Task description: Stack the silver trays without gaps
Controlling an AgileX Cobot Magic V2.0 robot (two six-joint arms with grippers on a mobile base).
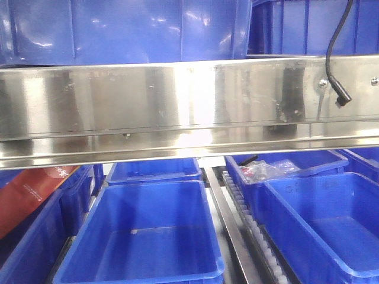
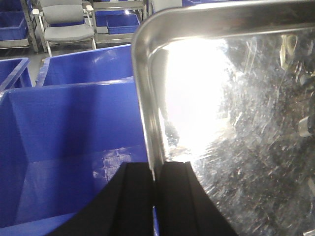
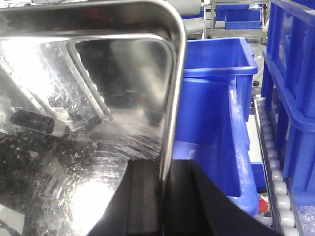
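Left wrist-mounted view: silver tray (image 2: 231, 128) gripped by its rim above blue bins (image 2: 64, 137).
The tray's thin rim is pinched between the closed jaws of the left gripper (image 2: 155, 172) and, at the other side, of the right gripper (image 3: 165, 169). For a gapless stack, the tray should be held level, both grips matched, and lowered squarely until its rim is seated flush.

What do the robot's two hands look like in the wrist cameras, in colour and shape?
The left hand shows two matte black fingers, flat-faced with squared tips, widening toward the camera. The right hand has the same pair, plain black. No markings or cables show on them, and no arm links are visible; the front camera shows neither arm.
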